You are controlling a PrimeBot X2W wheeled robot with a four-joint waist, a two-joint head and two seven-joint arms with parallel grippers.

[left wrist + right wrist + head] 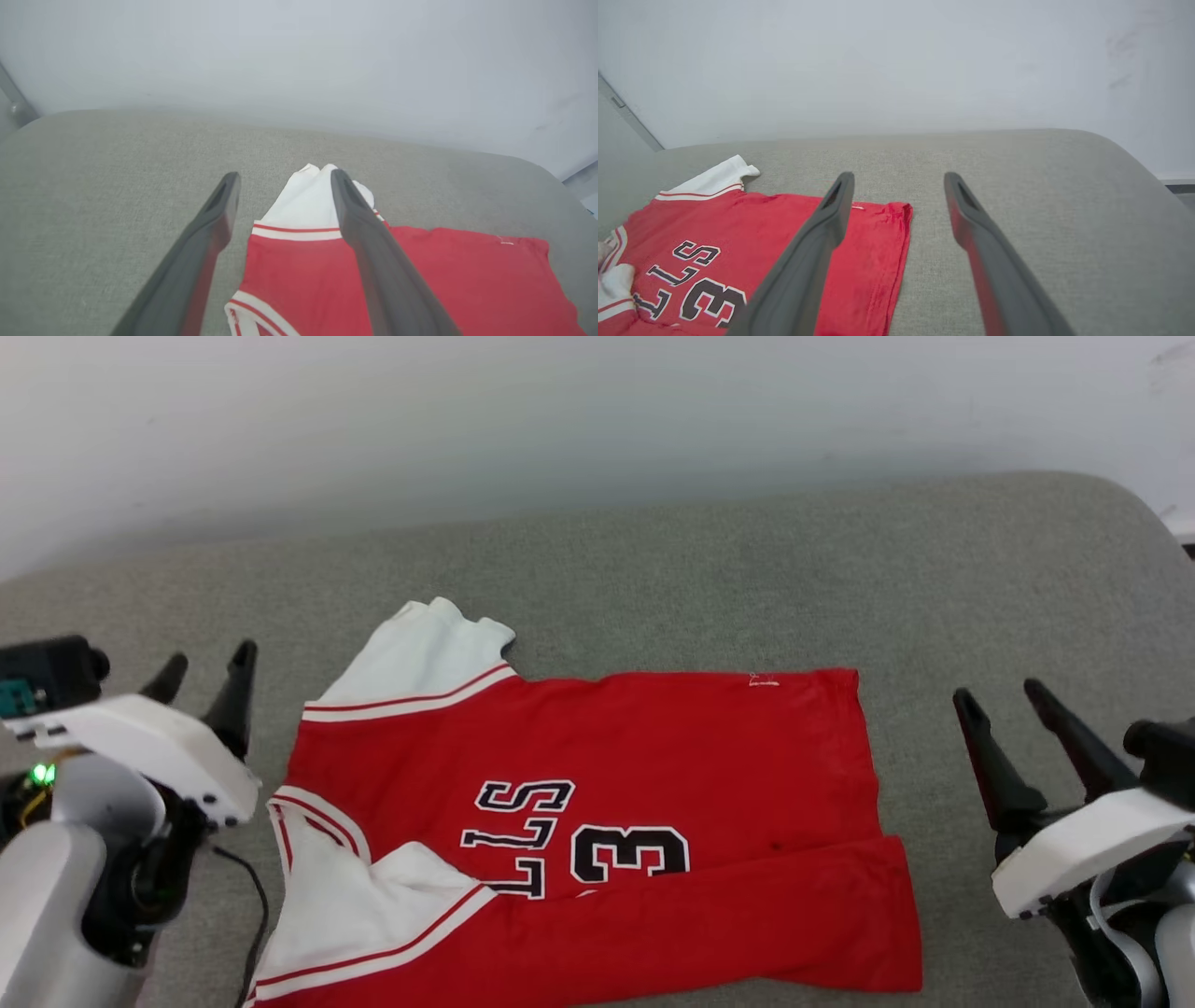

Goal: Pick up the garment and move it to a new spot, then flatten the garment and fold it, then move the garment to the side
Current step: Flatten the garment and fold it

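Red garment (607,747) lies between left tool (209,656) and right tool (997,691), touching neither.

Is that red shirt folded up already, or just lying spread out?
Partly folded. The garment has its near edge turned over onto its front, while the far white sleeve sticks out flat.

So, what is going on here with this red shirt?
The robot is folding a red jersey on a grey padded surface. Its near edge already lies folded over the front, hiding part of the letters. The left end effector and the right end effector are open and empty, one beside each end.
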